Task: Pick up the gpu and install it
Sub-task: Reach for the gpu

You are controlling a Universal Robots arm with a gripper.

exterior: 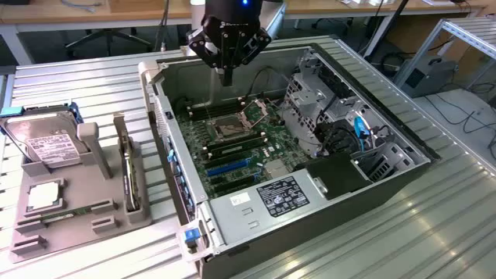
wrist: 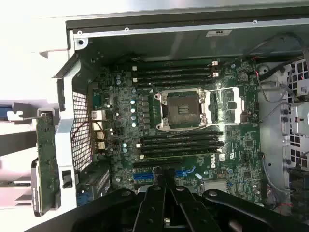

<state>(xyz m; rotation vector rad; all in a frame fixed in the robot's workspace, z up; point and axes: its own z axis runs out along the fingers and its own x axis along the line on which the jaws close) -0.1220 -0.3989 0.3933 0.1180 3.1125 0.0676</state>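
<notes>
The end effector (exterior: 226, 77) hangs in the upper middle of the exterior view, above the far end of the open computer case (exterior: 310, 244). Its two fingers are pressed together into a point and pinch nothing. In the wrist view its dark fingers (wrist: 166, 193) sit over the motherboard (wrist: 120, 121), close to the blue slots (wrist: 186, 171).

The gpu (exterior: 129, 174) is outside the case, at the exterior view's left. It stands on its long edge in a grey holder (exterior: 78, 215) on the slatted metal desk (exterior: 387, 232), just beside the case's near wall and well apart from the end effector. The wrist view catches the same card (wrist: 47, 159) edge-on beyond the perforated side of the case.

A hard drive (exterior: 50, 145) with a white label leans in the holder farther to the exterior view's left. Inside the case the processor socket (exterior: 230, 124) lies open between rows of memory slots, and a labelled power supply (exterior: 279, 197) fills the near corner.
</notes>
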